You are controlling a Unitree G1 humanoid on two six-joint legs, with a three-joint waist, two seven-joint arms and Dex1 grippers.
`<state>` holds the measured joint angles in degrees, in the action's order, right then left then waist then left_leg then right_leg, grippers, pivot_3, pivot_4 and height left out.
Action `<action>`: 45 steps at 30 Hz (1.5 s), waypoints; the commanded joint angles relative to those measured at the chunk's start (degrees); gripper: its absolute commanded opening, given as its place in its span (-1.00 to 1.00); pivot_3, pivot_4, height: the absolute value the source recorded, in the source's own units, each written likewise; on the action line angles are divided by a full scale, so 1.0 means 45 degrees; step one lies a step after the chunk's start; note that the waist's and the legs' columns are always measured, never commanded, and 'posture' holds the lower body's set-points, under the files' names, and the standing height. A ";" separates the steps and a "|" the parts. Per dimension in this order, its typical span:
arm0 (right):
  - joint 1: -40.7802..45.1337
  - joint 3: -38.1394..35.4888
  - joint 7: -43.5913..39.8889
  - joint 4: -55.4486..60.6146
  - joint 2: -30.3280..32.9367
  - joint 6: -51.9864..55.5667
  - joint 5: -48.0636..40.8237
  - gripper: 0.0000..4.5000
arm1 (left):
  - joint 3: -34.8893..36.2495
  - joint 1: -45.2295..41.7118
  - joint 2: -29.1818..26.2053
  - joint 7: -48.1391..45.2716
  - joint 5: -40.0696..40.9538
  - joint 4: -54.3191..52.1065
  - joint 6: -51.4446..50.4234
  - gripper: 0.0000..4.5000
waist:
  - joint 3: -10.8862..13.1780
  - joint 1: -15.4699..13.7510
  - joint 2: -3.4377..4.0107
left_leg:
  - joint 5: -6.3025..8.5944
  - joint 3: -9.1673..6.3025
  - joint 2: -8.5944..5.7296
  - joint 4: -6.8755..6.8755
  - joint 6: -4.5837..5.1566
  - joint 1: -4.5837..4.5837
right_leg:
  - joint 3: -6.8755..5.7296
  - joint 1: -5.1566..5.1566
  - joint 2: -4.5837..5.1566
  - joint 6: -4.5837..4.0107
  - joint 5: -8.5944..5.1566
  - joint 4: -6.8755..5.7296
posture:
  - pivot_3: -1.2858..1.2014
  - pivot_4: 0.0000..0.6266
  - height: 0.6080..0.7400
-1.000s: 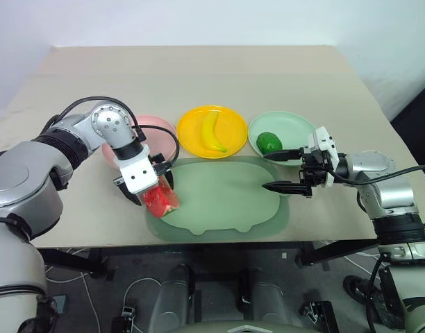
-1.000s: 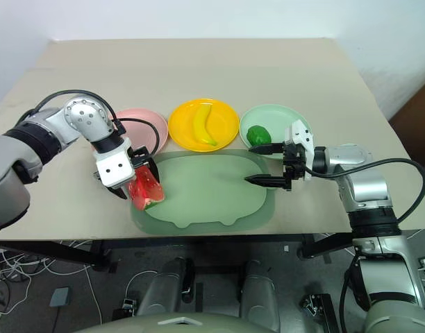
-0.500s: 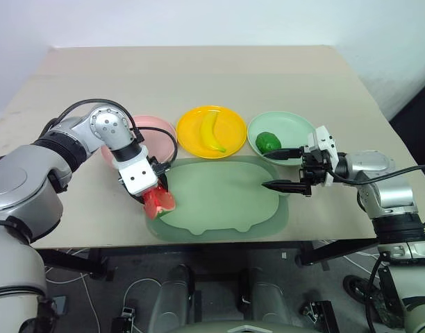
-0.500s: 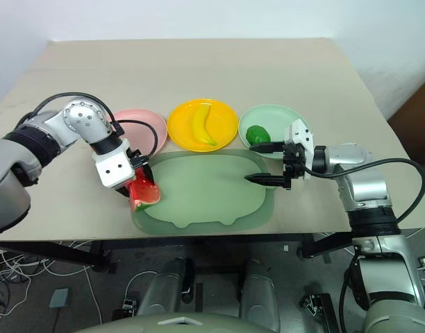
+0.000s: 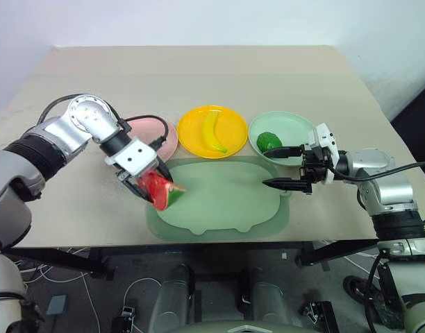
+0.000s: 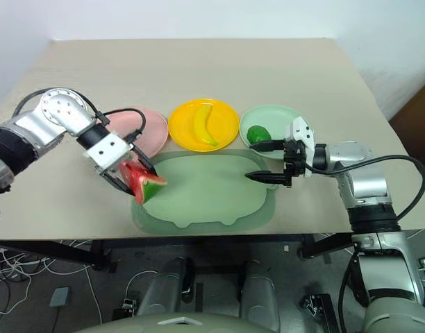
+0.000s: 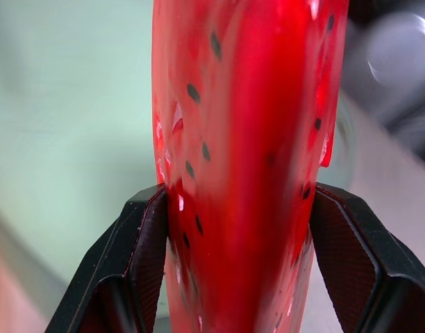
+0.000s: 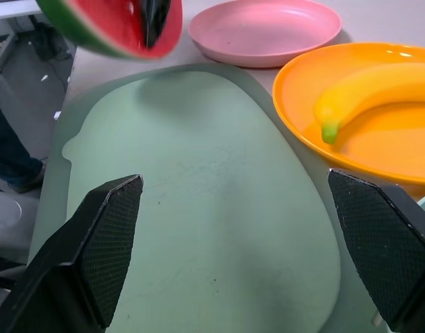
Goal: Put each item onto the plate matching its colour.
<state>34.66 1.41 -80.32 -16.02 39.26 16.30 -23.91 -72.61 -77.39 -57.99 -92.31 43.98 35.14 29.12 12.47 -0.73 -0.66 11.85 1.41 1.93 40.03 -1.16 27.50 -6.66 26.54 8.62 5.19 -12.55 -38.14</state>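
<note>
since my left gripper pinches the watermelon wedge across its flat faces, it seems light, stiff, perhaps slippery. my right gripper hangs open.

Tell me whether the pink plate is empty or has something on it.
Empty. The pink plate shows a bare inside; the watermelon wedge is clamped in the left gripper above the mat's edge.

We saw a beige tabletop standing against a plain white wall. Below its near edge lay a dark grey floor with loose cables and a dark frame bar. The light was even.
</note>
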 commanded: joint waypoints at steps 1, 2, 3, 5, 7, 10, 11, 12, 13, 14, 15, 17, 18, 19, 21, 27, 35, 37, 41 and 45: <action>0.0470 -0.0502 -0.0192 0.0149 -0.0017 0.0238 -0.0550 1.00 | 0.1774 -0.0491 -0.0061 -0.0041 0.0718 0.0318 -0.2137 0.22 | 0.0000 0.0007 0.0000 | 0.0000 0.0000 0.0000 0.0000 0.0000 0.0000 | 0.0000 0.0000 0.0000 0.0000 0.0000 0.0000 | 0.03 -0.52 0.05; 0.0538 -0.0551 -0.0168 0.0126 -0.0029 0.0278 -0.0597 1.00 | 0.2344 -0.0433 0.0152 -0.0041 0.0676 0.0708 -0.2599 0.22 | 0.0000 0.0007 0.0001 | 0.0000 0.0000 0.0000 0.0000 0.0000 0.0000 | 0.0000 0.0000 -0.0001 0.0000 0.0000 0.0001 | 0.03 -0.52 0.05; 0.0599 -0.0587 -0.0135 0.0100 -0.0033 0.0318 -0.0649 1.00 | 0.2847 -0.0368 0.0329 -0.0041 0.0616 0.1031 -0.3012 0.22 | 0.0000 0.0010 0.0001 | 0.0000 0.0001 0.0000 0.0000 0.0000 0.0000 | 0.0000 0.0000 0.0000 0.0000 0.0000 0.0001 | 0.03 -0.52 0.05; 0.0685 -0.0625 -0.0096 0.0081 -0.0009 0.0351 -0.0717 1.00 | 0.3977 -0.0289 0.0914 -0.0041 0.0052 0.2251 -0.3681 0.22 | 0.0000 0.0010 0.0001 | 0.0000 0.0001 0.0000 0.0000 0.0001 -0.0001 | 0.0000 0.0002 -0.0002 0.0000 0.0000 -0.0002 | 0.03 -0.52 0.05; 0.0728 -0.0671 -0.0061 0.0105 -0.0003 0.0445 -0.0787 1.00 | 0.5431 -0.0291 0.1848 -0.0041 -0.0806 0.4046 -0.4242 0.22 | 0.0000 -0.0011 0.0001 | -0.0001 0.0002 0.0000 -0.0001 0.0001 -0.0001 | -0.0001 0.0003 -0.0002 0.0001 0.0000 0.0000 | 0.03 -0.52 0.05; 0.0714 -0.0689 -0.0077 0.0132 0.0006 0.0466 -0.0786 1.00 | 0.6857 -0.0165 0.2635 0.0582 -0.2435 0.5598 -0.4431 0.22 | 0.0000 0.0009 0.0000 | -0.0001 0.0005 -0.0002 0.0001 0.0002 0.0003 | -0.0003 0.0003 -0.0001 0.0004 0.0002 0.0003 | 0.03 -0.52 0.05; 0.0706 -0.0702 -0.0072 0.0141 0.0010 0.0479 -0.0786 1.00 | 0.7159 -0.0075 0.2747 0.0997 -0.3111 0.5933 -0.4372 0.22 | 0.0000 0.0020 0.0000 | -0.0001 0.0006 -0.0002 -0.0001 0.0002 0.0004 | -0.0003 0.0003 -0.0001 0.0017 0.0009 0.0004 | 0.03 -0.52 0.05; 0.0701 -0.0714 -0.0065 0.0154 0.0011 0.0498 -0.0795 1.00 | 0.7310 -0.0051 0.2812 0.1473 -0.3815 0.6220 -0.4471 0.22 | 0.0000 0.0045 0.0001 | 0.0000 0.0006 -0.0002 -0.0003 0.0003 0.0007 | -0.0003 0.0008 0.0000 0.0036 0.0021 0.0003 | 0.03 -0.52 0.05; 0.0700 -0.0738 -0.0049 0.0180 0.0003 0.0536 -0.0825 1.00 | 0.7487 -0.0061 0.2897 0.1913 -0.4407 0.6460 -0.4864 0.22 | 0.0000 0.0053 0.0000 | 0.0000 0.0009 -0.0002 -0.0007 0.0004 0.0006 | -0.0002 0.0013 -0.0001 0.0037 0.0021 0.0002 | 0.03 -0.52 0.05; 0.0700 -0.0754 -0.0037 0.0199 -0.0004 0.0563 -0.0845 1.00 | 0.7718 -0.0068 0.2985 0.2190 -0.4902 0.6626 -0.5142 0.22 | 0.0001 0.0054 0.0000 | 0.0000 0.0009 -0.0002 -0.0011 0.0004 0.0007 | -0.0002 0.0017 -0.0002 0.0038 0.0022 0.0001 | 0.03 -0.52 0.05; 0.0705 -0.0774 -0.0027 0.0225 -0.0017 0.0613 -0.0879 1.00 | 0.7961 -0.0073 0.3077 0.2427 -0.5351 0.6733 -0.5359 0.22 | 0.0000 0.0051 0.0000 | 0.0000 0.0008 0.0000 -0.0011 0.0004 0.0007 | -0.0002 0.0018 -0.0004 0.0039 0.0023 -0.0003 | 0.03 -0.52 0.05; 0.0721 -0.0817 -0.0049 0.0305 -0.0039 0.0715 -0.0958 1.00 | 0.8169 -0.0151 0.3270 0.3071 -0.6381 0.7045 -0.6415 0.22 | 0.0000 0.0031 0.0000 | 0.0000 0.0009 0.0000 -0.0011 0.0003 0.0007 | -0.0002 0.0019 -0.0003 0.0038 0.0022 -0.0004 | 0.03 -0.52 0.05; 0.0724 -0.0828 -0.0058 0.0326 -0.0043 0.0738 -0.0972 1.00 | 0.8207 -0.0209 0.3350 0.3488 -0.6925 0.7175 -0.6973 0.22 | 0.0000 0.0023 0.0000 | 0.0001 0.0008 0.0000 -0.0010 0.0003 0.0007 | -0.0002 0.0016 -0.0002 0.0038 0.0022 -0.0002 | 0.03 -0.52 0.05; 0.0723 -0.0829 -0.0059 0.0335 -0.0039 0.0735 -0.0969 1.00 | 0.8293 -0.0247 0.3447 0.4077 -0.7445 0.7300 -0.7453 0.22 | 0.0000 0.0009 0.0000 | 0.0001 0.0009 -0.0001 -0.0007 0.0003 0.0007 | -0.0002 0.0014 0.0000 0.0037 0.0022 -0.0002 | 0.03 -0.52 0.05; 0.0714 -0.0815 -0.0051 0.0339 -0.0019 0.0726 -0.0979 1.00 | 0.8614 -0.0297 0.3634 0.4783 -0.8117 0.7493 -0.8324 0.22 | 0.0000 -0.0005 0.0000 | 0.0001 0.0008 -0.0002 -0.0007 0.0002 0.0008 | -0.0003 0.0013 0.0002 0.0037 0.0021 0.0000 | 0.03 -0.52 0.05; 0.0661 -0.0798 -0.0014 0.0392 -0.0042 0.0691 -0.0982 1.00 | 0.9806 -0.0262 0.4042 0.6490 -0.9436 0.7976 -1.0012 0.22 | 0.0001 0.0016 -0.0002 | 0.0002 0.0007 -0.0002 -0.0010 0.0002 0.0022 | -0.0004 0.0026 0.0000 0.0039 0.0023 0.0000 | 0.03 -0.52 0.05; 0.0719 -0.0760 0.0065 0.0364 -0.0110 0.0680 -0.0967 1.00 | 1.0449 -0.0184 0.4354 0.8097 -1.1125 0.8470 -1.1029 0.22 | 0.0002 0.0026 -0.0003 | 0.0001 0.0008 -0.0001 -0.0010 0.0002 0.0021 | -0.0003 0.0028 -0.0001 0.0041 0.0024 -0.0005 | 0.03 -0.52 0.05; 0.0745 -0.0735 0.0067 0.0311 -0.0137 0.0651 -0.0941 1.00 | 1.0606 -0.0214 0.4415 0.8102 -1.1368 0.8503 -1.1017 0.22 | 0.0002 0.0025 -0.0002 | 0.0002 0.0009 -0.0002 -0.0009 0.0001 0.0021 | -0.0003 0.0028 -0.0001 0.0040 0.0025 -0.0005 | 0.03 -0.52 0.05; 0.0736 -0.0712 0.0093 0.0303 -0.0181 0.0634 -0.0905 1.00 | 1.0903 -0.0346 0.4479 0.8225 -1.1900 0.8517 -1.0882 0.73 | 0.0002 0.0007 -0.0002 | 0.0002 0.0009 -0.0002 -0.0009 0.0000 0.0021 | -0.0004 0.0026 0.0001 0.0039 0.0024 -0.0005 | 0.03 -0.52 0.05; 0.0743 -0.0706 0.0088 0.0265 -0.0183 0.0620 -0.0872 1.00 | 1.1440 -0.0638 0.4535 0.7712 -1.1951 0.8487 -1.0999 0.99 | 0.0002 0.0010 -0.0003 | 0.0002 0.0009 -0.0002 -0.0009 0.0000 0.0021 | -0.0004 0.0027 0.0001 0.0039 0.0025 -0.0004 | 0.03 -0.52 0.05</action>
<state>37.13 -0.68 -79.99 -15.93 38.62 19.61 -27.30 -22.91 -77.70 -37.15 -56.73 -9.42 73.71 -20.56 12.47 -0.69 -0.67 11.86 1.45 1.91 39.99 -1.16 27.60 -6.68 26.66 8.62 5.36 -12.44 -38.16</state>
